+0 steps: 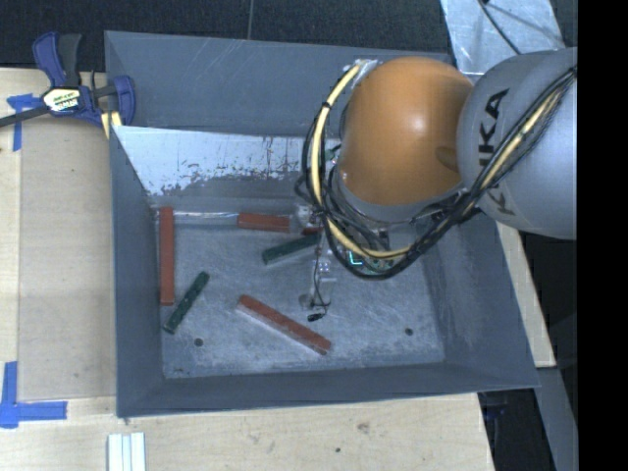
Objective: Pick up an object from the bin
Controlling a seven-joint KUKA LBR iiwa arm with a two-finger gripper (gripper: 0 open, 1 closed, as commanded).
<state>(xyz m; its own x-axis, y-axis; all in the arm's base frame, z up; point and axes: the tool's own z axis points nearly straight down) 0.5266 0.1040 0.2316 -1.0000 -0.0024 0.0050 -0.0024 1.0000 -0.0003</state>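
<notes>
My gripper hangs below the orange wrist cover in the middle of the bin, its thin fingers pointing down at the floor. Just left of and below its tip lies a reddish-brown flat stick, slanting down to the right. A dark green stick lies just above the gripper, partly under the wrist. Another reddish-brown stick lies near the back wall. Nothing shows between the fingers.
A long reddish-brown stick lies along the left wall, and a second dark green stick lies slanted beside it. The arm and its cables cover the bin's right back part.
</notes>
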